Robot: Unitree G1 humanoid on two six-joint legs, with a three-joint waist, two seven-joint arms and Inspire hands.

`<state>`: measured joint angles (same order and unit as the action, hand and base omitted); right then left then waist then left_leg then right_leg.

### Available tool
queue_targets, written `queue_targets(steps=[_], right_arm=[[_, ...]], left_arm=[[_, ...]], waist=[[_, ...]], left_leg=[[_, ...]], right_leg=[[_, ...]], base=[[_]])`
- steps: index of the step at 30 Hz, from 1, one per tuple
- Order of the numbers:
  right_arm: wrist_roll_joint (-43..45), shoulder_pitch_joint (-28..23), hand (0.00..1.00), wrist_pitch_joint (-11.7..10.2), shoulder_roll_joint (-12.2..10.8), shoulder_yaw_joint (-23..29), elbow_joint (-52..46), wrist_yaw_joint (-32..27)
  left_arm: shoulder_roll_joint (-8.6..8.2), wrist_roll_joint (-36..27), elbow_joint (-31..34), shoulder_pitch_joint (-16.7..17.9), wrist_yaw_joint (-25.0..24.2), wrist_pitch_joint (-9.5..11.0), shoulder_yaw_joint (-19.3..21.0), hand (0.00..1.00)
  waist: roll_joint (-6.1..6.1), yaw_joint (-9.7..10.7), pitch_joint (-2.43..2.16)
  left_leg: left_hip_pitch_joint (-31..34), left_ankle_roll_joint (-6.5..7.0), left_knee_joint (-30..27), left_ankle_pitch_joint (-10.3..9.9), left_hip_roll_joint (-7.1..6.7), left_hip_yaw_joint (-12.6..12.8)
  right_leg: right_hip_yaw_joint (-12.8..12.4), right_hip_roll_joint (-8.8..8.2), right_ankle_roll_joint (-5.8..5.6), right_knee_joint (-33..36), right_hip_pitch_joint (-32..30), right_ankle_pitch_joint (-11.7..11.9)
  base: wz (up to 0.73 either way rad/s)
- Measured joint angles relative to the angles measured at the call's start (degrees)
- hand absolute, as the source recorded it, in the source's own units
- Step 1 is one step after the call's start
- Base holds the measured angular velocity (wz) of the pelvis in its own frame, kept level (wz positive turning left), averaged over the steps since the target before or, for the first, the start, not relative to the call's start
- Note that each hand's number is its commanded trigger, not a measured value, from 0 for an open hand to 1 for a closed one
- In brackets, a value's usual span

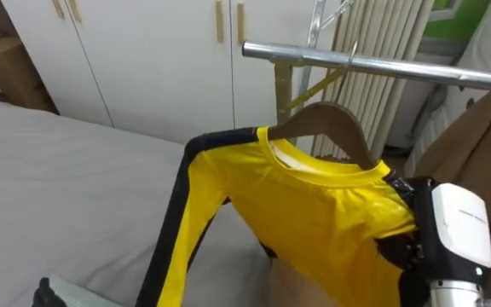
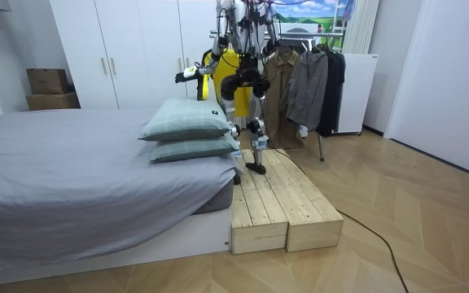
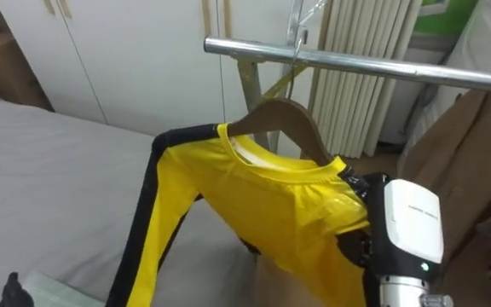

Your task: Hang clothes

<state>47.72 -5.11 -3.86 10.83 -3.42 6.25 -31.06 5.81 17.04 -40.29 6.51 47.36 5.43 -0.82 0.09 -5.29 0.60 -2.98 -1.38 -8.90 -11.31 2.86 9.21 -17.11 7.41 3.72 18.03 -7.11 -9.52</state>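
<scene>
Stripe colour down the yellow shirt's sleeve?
Black, on the yellow long-sleeved shirt; clearest in the left eye view.

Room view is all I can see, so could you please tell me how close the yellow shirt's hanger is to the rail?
Observer: The wooden hanger is tilted, its top just below the metal rail. I cannot tell whether its hook is over the rail.
Operator: Thank you. Where is the right hand?
Observer: The right hand is at the shoulder of the yellow shirt, by the hanger's lower end.
Operator: And what is next to it on the rail side?
Observer: A brown garment hangs just to the right of that hand.
</scene>
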Motion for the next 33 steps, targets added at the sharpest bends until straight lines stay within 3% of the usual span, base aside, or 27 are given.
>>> queue_targets(steps=[4,13,17,24,33], right_arm=[[-0.22,1.53,1.00,0.50,0.08,0.02,-0.03,0.19],[-0.03,4.55,1.00,1.02,0.03,0.19,-1.47,1.31],[-0.04,4.54,1.00,1.11,0.05,0.84,-1.48,2.23],[1.11,4.44,1.00,1.46,0.06,0.86,-4.62,3.27],[3.17,0.93,1.00,0.95,0.11,1.43,-7.11,3.27]], left_arm=[[-0.04,0.19,-0.02,-0.02,-0.19,-0.01,0.68,0.00],[-0.07,0.28,-0.34,0.79,-0.53,0.01,0.91,0.00],[-0.09,0.26,-1.97,0.84,-0.54,0.00,0.96,0.00],[-0.08,0.27,-6.65,0.66,-0.54,-0.08,1.22,0.00],[0.01,1.69,-7.09,2.83,-0.54,-0.03,1.60,0.00]], waist=[[-0.56,-0.70,0.03],[-1.98,0.49,0.06],[-2.97,1.33,-0.23],[-2.91,2.44,-0.27],[-2.42,3.81,-0.28]], left_leg=[[-0.37,-0.01,0.10,0.00,0.58,1.00],[-1.49,-0.02,0.28,0.00,0.90,3.02],[-1.55,-0.02,0.29,0.00,0.93,3.20],[-1.88,-0.02,0.32,0.00,1.08,4.42],[-2.91,-0.03,0.33,0.00,1.54,4.72]], right_leg=[[-0.89,0.74,0.54,-0.36,0.12,0.20],[-2.86,1.65,0.96,-0.25,0.39,0.06],[-2.91,1.74,1.01,-0.35,0.41,0.11],[-3.53,1.85,1.01,-0.55,0.64,0.34],[-4.24,2.13,1.25,-2.26,2.29,1.04]], base=[[-0.18],[-0.12],[-0.02],[-0.04],[-0.03]])
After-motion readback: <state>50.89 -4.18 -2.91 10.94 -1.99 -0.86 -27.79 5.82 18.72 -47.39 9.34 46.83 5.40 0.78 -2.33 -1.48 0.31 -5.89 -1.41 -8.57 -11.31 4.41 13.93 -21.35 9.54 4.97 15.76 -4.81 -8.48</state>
